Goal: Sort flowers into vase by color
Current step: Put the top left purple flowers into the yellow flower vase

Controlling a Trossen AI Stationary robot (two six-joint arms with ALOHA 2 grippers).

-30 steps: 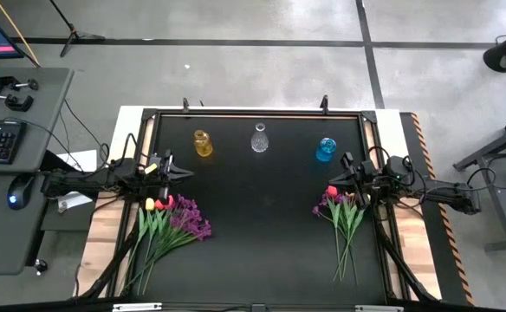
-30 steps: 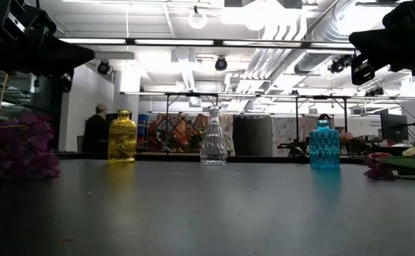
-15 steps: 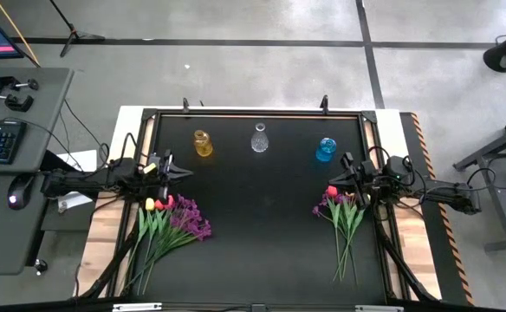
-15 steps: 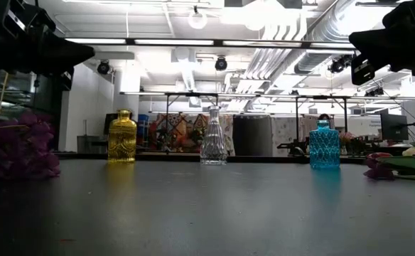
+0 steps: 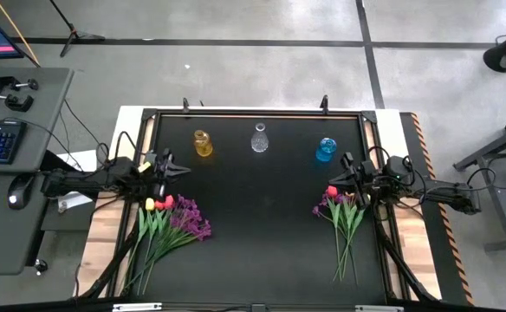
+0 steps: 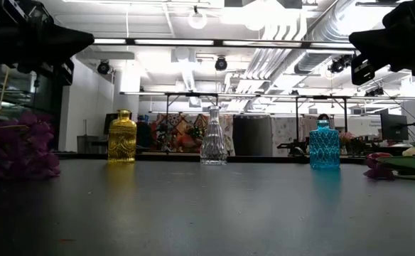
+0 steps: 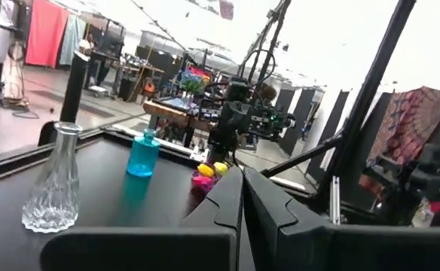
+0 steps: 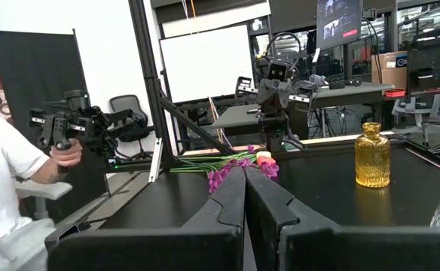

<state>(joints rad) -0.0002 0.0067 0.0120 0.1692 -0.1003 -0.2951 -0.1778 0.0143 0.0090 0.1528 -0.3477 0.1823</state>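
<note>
1. flowers: we see two bunches lying flat on the black table (image 5: pixel 262 225). the left bunch (image 5: pixel 171 224) has purple sprays plus yellow and red tulip heads, near the table's left edge. the right bunch (image 5: pixel 344 212) has purple and red heads, near the right edge.
2. vases: we count three in a row along the far side, none holding a flower: yellow vase (image 5: pixel 203 143), clear vase (image 5: pixel 259 139), blue vase (image 5: pixel 325 149).
3. left gripper (image 5: pixel 177 170): we find it above the table, just beyond the left bunch's heads, not touching them. in the left wrist view its fingers (image 7: pixel 227 197) are pressed together, holding nothing.
4. right gripper (image 5: pixel 338 179): we find it over the right bunch's heads, near the blue vase. in the right wrist view its fingers (image 8: pixel 231 197) are closed together, empty.
5. person (image 8: pixel 9 188) in a white sleeve shows beyond the table in the right wrist view.
</note>
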